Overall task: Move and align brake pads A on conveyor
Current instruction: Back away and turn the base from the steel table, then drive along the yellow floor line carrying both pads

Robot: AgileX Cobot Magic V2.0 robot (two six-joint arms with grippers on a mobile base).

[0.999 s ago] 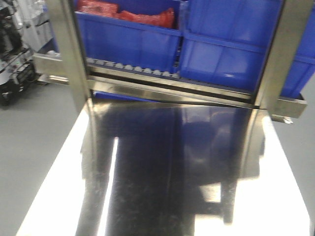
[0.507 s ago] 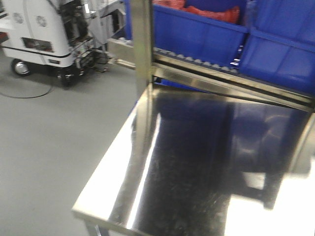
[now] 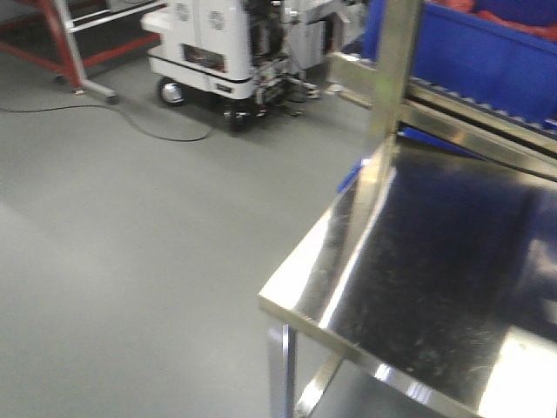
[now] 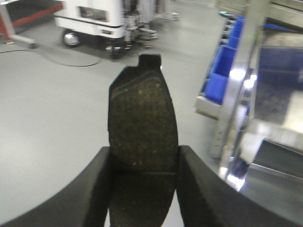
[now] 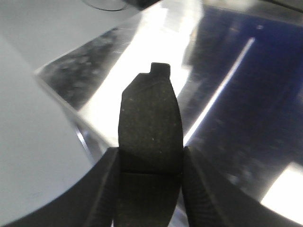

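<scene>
Each wrist view shows one brake pad A held upright between black fingers. My left gripper [image 4: 143, 163] is shut on a dark-grey brake pad [image 4: 141, 113] with a thin groove across its middle, hanging over the grey floor. My right gripper [image 5: 149, 163] is shut on a second brake pad [image 5: 149, 123], above the corner of the shiny steel table [image 5: 99, 66]. The conveyor is out of view. Neither gripper appears in the front view.
The steel table [image 3: 418, 270] fills the right of the front view, with a roller rack and blue bins [image 3: 487, 52] behind it. A white wheeled machine [image 3: 218, 52] and a floor cable [image 3: 130, 122] stand far left. A red frame [image 3: 78, 43] is at top left.
The front view has swung left: the table and blue bins have slid to the right, and the grey floor, white machine and red frame have come into view.
</scene>
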